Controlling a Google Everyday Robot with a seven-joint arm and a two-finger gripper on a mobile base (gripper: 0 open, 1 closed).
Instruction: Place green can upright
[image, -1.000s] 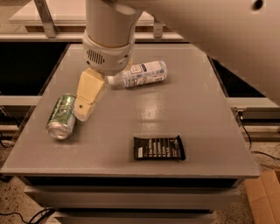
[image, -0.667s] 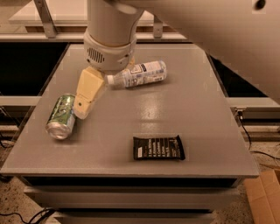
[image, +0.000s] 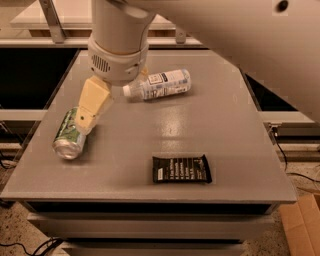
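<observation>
The green can (image: 69, 135) lies on its side near the left edge of the grey table (image: 225, 135), with its silver end facing the front. My gripper (image: 88, 116), cream-coloured under the white wrist, hangs tilted down and to the left. Its tip is right at the can's upper right side and overlaps it in the camera view. I cannot tell whether it touches the can. Part of the can is hidden behind the gripper.
A clear plastic bottle with a white label (image: 159, 84) lies on its side at the back middle of the table. A black snack packet (image: 181, 169) lies flat near the front edge. A cardboard box (image: 302, 225) stands on the floor at the lower right.
My gripper has moved a little to the left, closer onto the can. The can, the bottle and the packet have not moved.
</observation>
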